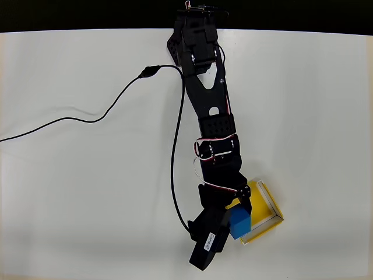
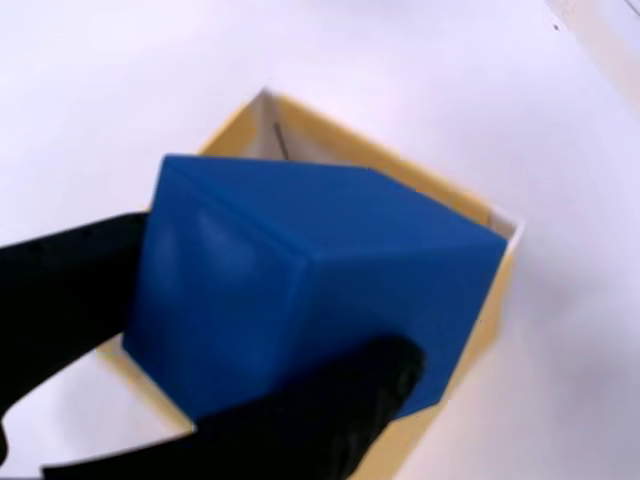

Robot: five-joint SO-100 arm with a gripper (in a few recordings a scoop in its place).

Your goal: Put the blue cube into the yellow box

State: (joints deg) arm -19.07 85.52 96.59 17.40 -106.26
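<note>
The blue cube (image 1: pixel 239 224) (image 2: pixel 300 290) hangs in my gripper (image 1: pixel 236 217), held above the left part of the yellow box (image 1: pixel 269 209). In the wrist view black fingers (image 2: pixel 320 420) press on the cube from the left and from below, and the yellow box (image 2: pixel 330 135) lies under it with its pale walls showing around the cube. The cube covers most of the box floor there. My gripper (image 2: pixel 220 350) is shut on the cube.
The black arm (image 1: pixel 213 116) reaches down from the table's top edge. A black cable (image 1: pixel 105 111) trails across the white table (image 1: pixel 76 204) to the left and loops down beside the arm.
</note>
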